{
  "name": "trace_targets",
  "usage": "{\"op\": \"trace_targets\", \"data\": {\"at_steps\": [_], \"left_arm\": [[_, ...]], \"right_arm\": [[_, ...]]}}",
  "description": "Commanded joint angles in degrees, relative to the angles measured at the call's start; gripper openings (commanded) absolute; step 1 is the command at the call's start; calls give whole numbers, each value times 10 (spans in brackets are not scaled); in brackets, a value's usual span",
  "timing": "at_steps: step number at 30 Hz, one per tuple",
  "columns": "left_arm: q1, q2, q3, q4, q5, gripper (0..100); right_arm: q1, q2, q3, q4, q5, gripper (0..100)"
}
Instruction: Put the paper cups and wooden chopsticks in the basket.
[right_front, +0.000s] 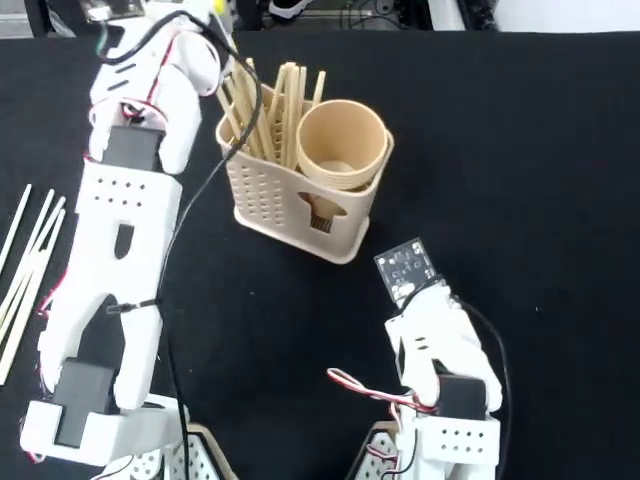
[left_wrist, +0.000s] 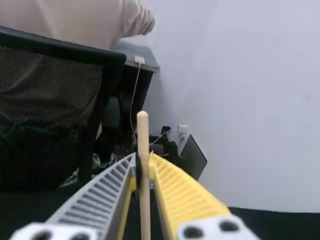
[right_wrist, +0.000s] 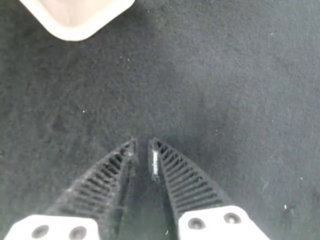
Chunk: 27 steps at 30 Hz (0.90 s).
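In the left wrist view, the left claw (left_wrist: 142, 161) is seen closed on a single wooden chopstick (left_wrist: 142, 125), which is held upright with its rounded end standing above the fingertips. In the high view, the left arm (right_front: 120, 230) is stretched towards 11 o'clock, ending just beside the basket (right_front: 290, 205). The basket is placed at 12 o'clock on the black worktop (right_front: 540, 200). A bundle of chopsticks (right_front: 270, 105) and a paper cup (right_front: 342, 145), possibly several nested, are held inside it. More loose chopsticks (right_front: 25, 270) are laid at 9 o'clock. The right arm (right_front: 440, 350) is seen at 5 o'clock. The right claw (right_wrist: 142, 146) is nearly closed and empty, held over bare worktop near a basket corner.
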Motion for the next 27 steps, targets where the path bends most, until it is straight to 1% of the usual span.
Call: {"op": "trace_targets", "data": {"at_steps": [1,8,16,17,19,20,22,23,25,26,27], "left_arm": [[11,-62,21,7,3,29],[30,-135,129,8,2,29],[44,-157,228,7,1,30],[44,-158,239,7,-11,30],[45,-158,252,12,-68,45],[46,-158,257,13,-94,66],[51,-158,268,17,-119,118],[52,-158,268,32,-120,144],[54,-159,251,87,-122,184],[51,-159,231,127,-123,196],[48,-159,199,185,-132,198]], "right_arm": [[-5,-41,-4,-9,2,53],[-5,-41,-4,-9,2,53],[-5,-41,-4,-9,2,53],[-5,-41,-4,-9,2,53],[-5,-41,-4,-9,2,53],[-5,-41,-4,-9,2,53],[-5,-41,-4,-9,2,53],[-5,-41,-4,-9,2,53],[-5,-41,-4,-9,2,53],[-5,-41,-4,-9,2,53],[-5,-41,-4,-9,2,53]]}}
